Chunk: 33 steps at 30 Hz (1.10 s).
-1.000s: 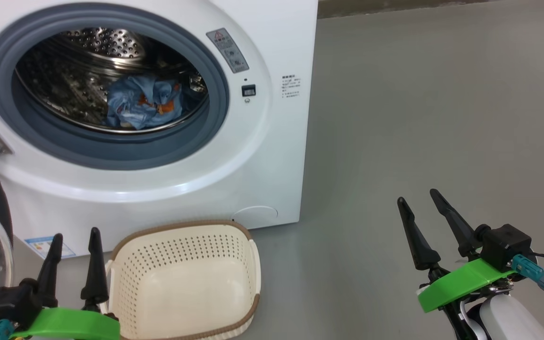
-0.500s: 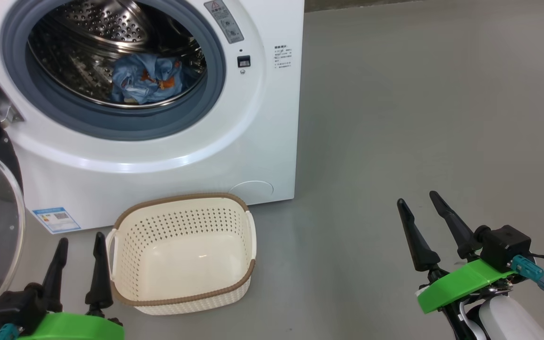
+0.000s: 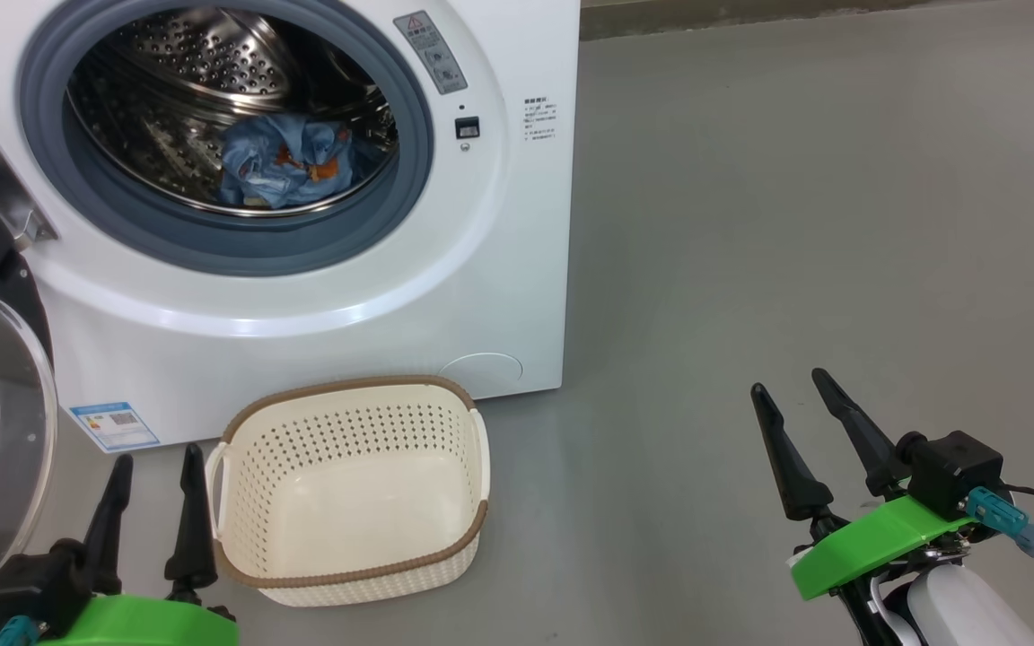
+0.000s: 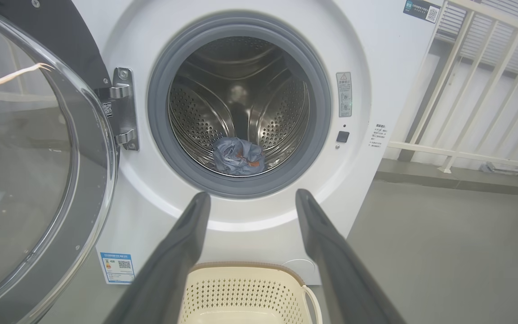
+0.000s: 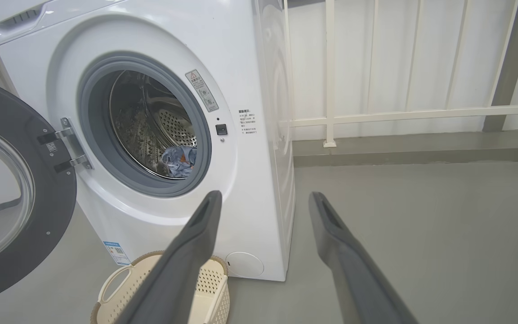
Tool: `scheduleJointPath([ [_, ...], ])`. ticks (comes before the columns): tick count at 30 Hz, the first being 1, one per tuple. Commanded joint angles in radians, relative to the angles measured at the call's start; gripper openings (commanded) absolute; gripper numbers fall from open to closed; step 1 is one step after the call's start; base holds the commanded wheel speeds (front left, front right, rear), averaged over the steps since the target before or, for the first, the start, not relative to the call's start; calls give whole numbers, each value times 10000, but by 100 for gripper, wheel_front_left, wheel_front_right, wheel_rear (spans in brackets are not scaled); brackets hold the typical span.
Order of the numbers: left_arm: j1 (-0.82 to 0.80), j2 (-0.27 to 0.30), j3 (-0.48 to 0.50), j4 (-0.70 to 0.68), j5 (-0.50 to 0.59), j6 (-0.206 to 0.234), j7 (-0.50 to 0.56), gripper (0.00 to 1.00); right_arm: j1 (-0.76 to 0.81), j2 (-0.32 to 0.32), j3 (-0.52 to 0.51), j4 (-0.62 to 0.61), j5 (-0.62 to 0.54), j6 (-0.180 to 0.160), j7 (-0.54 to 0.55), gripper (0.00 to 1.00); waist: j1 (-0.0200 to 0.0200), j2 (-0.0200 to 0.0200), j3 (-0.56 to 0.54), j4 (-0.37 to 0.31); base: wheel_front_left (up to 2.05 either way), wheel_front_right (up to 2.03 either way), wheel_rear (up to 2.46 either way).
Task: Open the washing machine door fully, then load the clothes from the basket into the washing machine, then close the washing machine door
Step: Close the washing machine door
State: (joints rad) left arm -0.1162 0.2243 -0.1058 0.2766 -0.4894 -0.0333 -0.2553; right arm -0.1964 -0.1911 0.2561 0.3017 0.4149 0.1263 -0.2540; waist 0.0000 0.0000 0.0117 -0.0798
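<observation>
Over the floor, jaws wide, empty

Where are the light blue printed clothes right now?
In the head view's upper left, the light blue clothes with orange prints lie at the bottom of the perforated steel drum of the white washing machine, behind the grey rubber door seal.

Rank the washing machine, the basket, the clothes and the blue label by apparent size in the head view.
1. washing machine
2. basket
3. clothes
4. blue label
The basket lies nearer the camera than the clothes in the drum, so their gap may be exaggerated.
</observation>
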Motion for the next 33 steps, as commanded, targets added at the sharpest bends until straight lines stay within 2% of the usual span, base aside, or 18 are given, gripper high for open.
scheduleJointPath([
  [1, -146, 251, 306, -159, 134, 1, -62, 100, -94, -126, 194, -196, 74, 44, -78, 100, 0, 0, -5, 4, 0, 0, 0],
  [19, -152, 292, 185, -275, 51, 81, -20, 100, -46, -77, 99, -187, 72, 44, -78, 100, 0, 0, -12, 260, 0, 0, 0],
  [27, -148, 302, 166, -306, 36, 155, -26, 100, 2, -48, 52, -203, 63, 44, -78, 100, 0, 0, -27, 870, 0, 0, 0],
  [33, -130, 377, 146, -268, 25, 217, 1, 100, -1, -1, 104, -159, 112, 44, -78, 100, 0, 0, -72, 1693, 0, 0, 0],
])
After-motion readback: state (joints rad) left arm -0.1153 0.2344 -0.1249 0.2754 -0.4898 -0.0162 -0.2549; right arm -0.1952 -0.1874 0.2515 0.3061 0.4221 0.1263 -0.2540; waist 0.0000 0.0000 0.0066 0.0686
